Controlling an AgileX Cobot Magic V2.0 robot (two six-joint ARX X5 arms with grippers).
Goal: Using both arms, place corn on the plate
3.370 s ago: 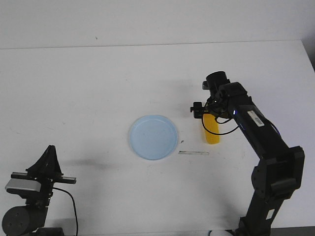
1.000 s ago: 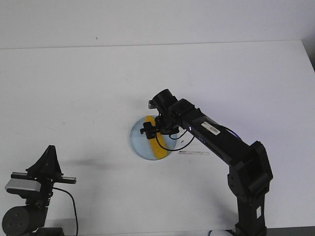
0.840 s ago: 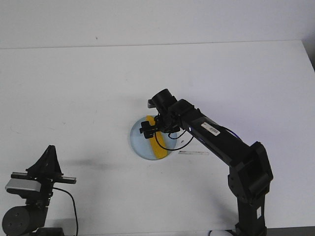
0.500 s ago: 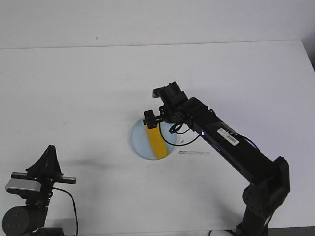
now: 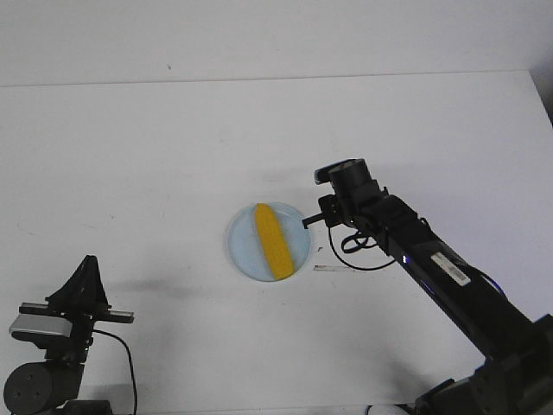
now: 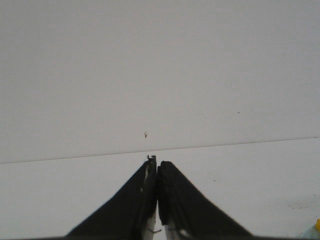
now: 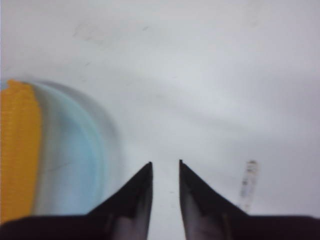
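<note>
The yellow corn (image 5: 270, 239) lies flat across the pale blue plate (image 5: 242, 245) in the middle of the table, one end reaching the plate's front rim. My right gripper (image 5: 313, 220) hovers just right of the plate, open and empty, clear of the corn. In the right wrist view the corn (image 7: 17, 150) and plate (image 7: 75, 160) show blurred beside the right gripper (image 7: 165, 164), whose jaws stand apart with bare table between them. My left gripper (image 6: 156, 162) is shut with nothing in it, parked at the front left corner (image 5: 85, 268).
A thin pale strip (image 5: 340, 269) lies on the table right of the plate, also blurred in the right wrist view as the strip (image 7: 247, 182). The table's far edge (image 5: 276, 78) meets the white wall.
The right gripper carried the corn from the table's right side onto the plate, let it go, and has drawn back to the right. The left arm has stayed still.
</note>
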